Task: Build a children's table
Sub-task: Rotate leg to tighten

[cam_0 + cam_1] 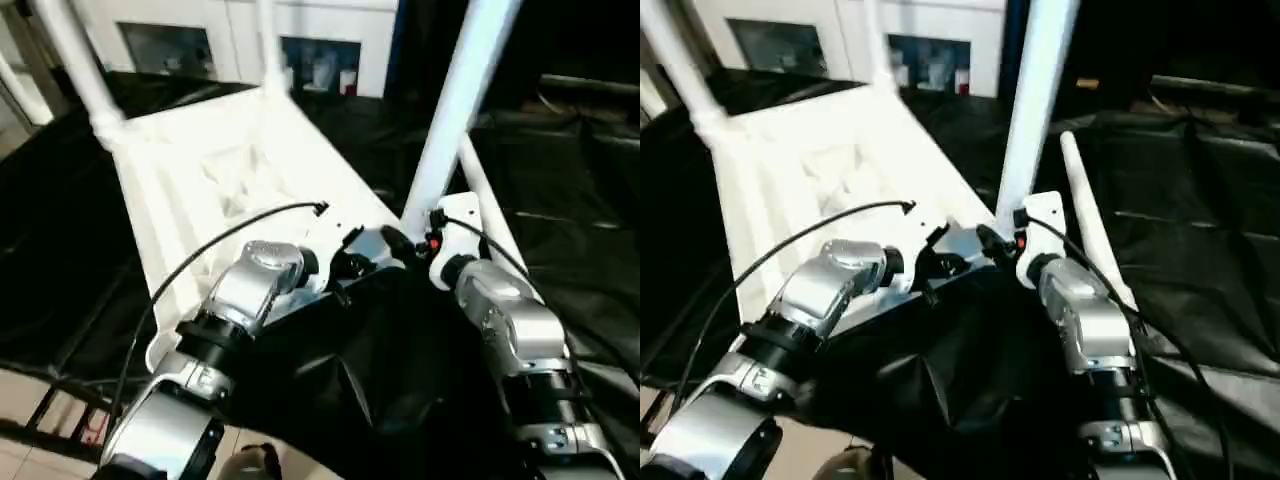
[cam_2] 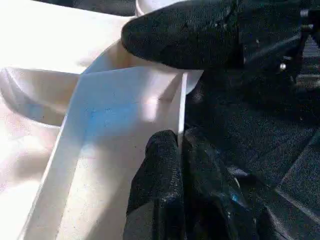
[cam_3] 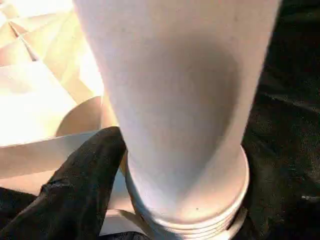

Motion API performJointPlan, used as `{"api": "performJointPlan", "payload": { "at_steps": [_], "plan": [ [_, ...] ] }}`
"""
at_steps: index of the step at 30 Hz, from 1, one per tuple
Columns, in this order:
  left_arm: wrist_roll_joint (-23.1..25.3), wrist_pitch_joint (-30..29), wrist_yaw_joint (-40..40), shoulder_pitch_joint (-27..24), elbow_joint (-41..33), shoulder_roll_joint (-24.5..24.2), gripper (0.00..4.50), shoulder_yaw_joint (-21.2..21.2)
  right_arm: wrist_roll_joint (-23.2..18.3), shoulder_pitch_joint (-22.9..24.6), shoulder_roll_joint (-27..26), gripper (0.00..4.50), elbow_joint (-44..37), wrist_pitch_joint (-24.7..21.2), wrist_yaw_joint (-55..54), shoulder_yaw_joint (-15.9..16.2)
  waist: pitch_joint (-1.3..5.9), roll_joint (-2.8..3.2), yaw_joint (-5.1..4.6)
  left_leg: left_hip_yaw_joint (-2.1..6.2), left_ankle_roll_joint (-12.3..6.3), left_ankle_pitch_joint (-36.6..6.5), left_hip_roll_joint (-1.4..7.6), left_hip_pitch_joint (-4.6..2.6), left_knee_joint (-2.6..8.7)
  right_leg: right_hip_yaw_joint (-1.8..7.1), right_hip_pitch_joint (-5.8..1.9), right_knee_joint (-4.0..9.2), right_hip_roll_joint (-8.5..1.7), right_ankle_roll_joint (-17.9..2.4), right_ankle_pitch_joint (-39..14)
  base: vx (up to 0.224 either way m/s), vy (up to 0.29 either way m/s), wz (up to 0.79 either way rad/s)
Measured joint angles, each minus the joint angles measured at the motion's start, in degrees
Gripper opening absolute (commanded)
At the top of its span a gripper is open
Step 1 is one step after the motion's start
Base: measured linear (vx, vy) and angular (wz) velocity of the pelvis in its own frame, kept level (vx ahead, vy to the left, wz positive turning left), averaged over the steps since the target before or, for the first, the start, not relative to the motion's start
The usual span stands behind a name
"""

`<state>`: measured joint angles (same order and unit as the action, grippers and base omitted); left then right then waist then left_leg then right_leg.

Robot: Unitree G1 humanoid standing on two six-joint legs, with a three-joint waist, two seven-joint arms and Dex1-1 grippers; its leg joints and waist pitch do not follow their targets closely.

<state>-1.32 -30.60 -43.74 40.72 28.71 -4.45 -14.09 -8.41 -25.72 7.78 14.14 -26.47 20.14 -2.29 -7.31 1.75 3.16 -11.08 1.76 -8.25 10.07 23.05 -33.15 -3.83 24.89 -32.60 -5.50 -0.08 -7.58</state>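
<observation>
Tabletop (image 1: 230, 170) rim pinched in left claw (image 2: 175, 100); right claw (image 3: 100, 165) grips standing leg (image 1: 455, 110).

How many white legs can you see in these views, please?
4: near-right leg standing in its socket, far-left leg upright, far-right leg upright, loose leg lying on the black cloth. None seems hidden.

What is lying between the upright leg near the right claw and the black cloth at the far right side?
A loose white leg lies there on the cloth, beside the upright leg, in the right eye view.
</observation>
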Motion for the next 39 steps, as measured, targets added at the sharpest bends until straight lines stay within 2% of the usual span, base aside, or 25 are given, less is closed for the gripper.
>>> {"api": "performJointPlan", "payload": {
  "at_steps": [6, 10, 16, 17, 20, 22, 24, 26, 30, 31, 33, 39],
  "plan": [
    [0.5, 1.7, 0.3, 0.3, 0.6, 0.6, 0.00, -0.5, 0.0, 1.9, 1.5, 3.77, -2.2, 1.4, 0.1, 0.2, 0.04, 0.08, 0.43, -0.07, 0.00, 0.0, -0.03, 0.00, 0.13, 0.07, 0.00, -0.02, 0.00, 0.0, 0.0, 0.000, 0.000, 0.00],
    [1.8, 6.9, 3.9, 4.7, 8.9, 2.5, 0.00, -0.7, -0.1, 4.7, 3.6, 3.77, -6.9, 0.0, -0.2, -1.4, 0.04, 0.18, 1.25, -0.11, 0.00, 0.0, -0.05, 0.03, 0.19, 0.10, 0.00, -0.01, 0.00, 0.0, 0.0, 0.000, 0.000, 0.00],
    [3.4, 12.3, 9.7, 7.7, 15.6, 3.5, 0.00, -0.2, -0.9, 7.5, 5.9, 3.77, -11.1, -1.5, 0.6, -2.2, 0.20, 0.54, 1.15, -0.09, 0.00, 0.0, -0.05, 0.00, 0.18, 0.08, 0.03, 0.02, 0.00, 0.0, 0.1, 0.000, 0.000, 0.00],
    [3.4, 12.5, 10.4, 7.9, 16.1, 3.6, 0.28, 0.1, -1.1, 7.7, 6.2, 3.85, -11.3, -1.8, 1.2, -2.2, 0.26, 0.64, 1.12, -0.09, 0.00, 0.0, -0.04, -0.01, 0.18, 0.07, 0.03, 0.01, 0.00, 0.0, 0.1, 0.000, 0.000, 0.00],
    [3.1, 13.6, 12.8, 9.1, 18.8, 4.2, 0.28, 2.1, -1.2, 8.2, 6.4, 3.85, -11.8, -2.4, 1.7, -1.8, 0.37, 0.81, 0.96, -0.07, 0.00, 0.0, -0.03, -0.01, 0.17, 0.03, 0.08, 0.00, 0.01, 0.0, 0.3, 0.000, 0.000, 0.00],
    [2.7, 14.4, 14.3, 9.5, 20.0, 4.2, 0.66, 3.4, -1.2, 8.2, 5.6, 3.88, -11.8, -2.8, 1.4, -1.6, 0.37, 0.81, 0.86, 0.00, 0.00, 0.0, 0.02, 0.00, 0.18, -0.04, 0.10, -0.02, 0.06, 0.0, 0.3, 0.000, 0.000, 0.00],
    [2.1, 14.9, 15.9, 9.4, 20.1, 4.2, 0.67, 4.8, -0.8, 7.8, 4.7, 3.88, -11.3, -2.8, 0.5, -1.0, 0.37, 0.80, 0.78, 0.02, 0.00, 0.0, 0.05, 0.03, 0.18, -0.07, 0.16, -0.07, 0.08, -0.1, 0.4, 0.000, 0.000, 0.00],
    [1.2, 15.7, 17.4, 9.4, 19.9, 4.1, 0.95, 6.2, -0.2, 7.2, 4.1, 3.88, -10.0, -2.8, -1.0, -0.3, 0.36, 0.79, 0.78, 0.02, 0.00, 0.0, 0.05, 0.05, 0.19, -0.08, 0.18, -0.08, 0.08, -0.4, 0.6, 0.000, 0.000, 0.00],
    [0.4, 16.1, 21.2, 9.1, 15.2, 1.1, 1.16, 9.6, 1.2, 5.0, 3.1, 3.88, -6.4, -2.1, -2.4, 0.6, 0.36, 0.79, 0.68, 0.02, 0.00, 0.0, 0.07, 0.05, 0.20, -0.10, 0.18, -0.10, 0.08, -0.4, 0.6, 0.000, 0.000, 0.00],
    [0.6, 15.5, 22.1, 7.9, 11.4, -1.0, 1.24, 10.4, 1.7, 3.6, 2.3, 3.88, -4.4, -1.7, -2.6, 1.1, 0.36, 0.79, 0.37, 0.01, 0.00, 0.0, 0.08, 0.02, 0.22, -0.09, 0.19, -0.13, 0.08, -0.4, 0.6, 0.000, 0.000, 0.00],
    [1.1, 14.6, 23.0, 6.4, 7.0, -3.1, 1.48, 11.8, 2.1, 2.5, 1.6, 3.88, -2.7, -1.2, -2.8, 2.0, 0.37, 0.74, 0.44, 0.02, 0.00, 0.0, 0.10, 0.02, 0.23, -0.11, 0.17, -0.22, 0.09, -0.4, 0.6, 0.000, 0.000, 0.00],
    [4.5, 7.8, 24.4, -3.6, -9.7, -10.8, 1.85, 14.0, 3.3, -2.3, -1.8, 3.88, 4.7, 1.8, -3.0, 5.0, 0.25, 0.49, 0.40, -0.04, 0.06, 0.0, 0.17, 0.06, 0.20, -0.05, 0.21, -0.35, 0.11, -0.3, 0.5, 0.000, 0.000, 0.00]
  ]
}}
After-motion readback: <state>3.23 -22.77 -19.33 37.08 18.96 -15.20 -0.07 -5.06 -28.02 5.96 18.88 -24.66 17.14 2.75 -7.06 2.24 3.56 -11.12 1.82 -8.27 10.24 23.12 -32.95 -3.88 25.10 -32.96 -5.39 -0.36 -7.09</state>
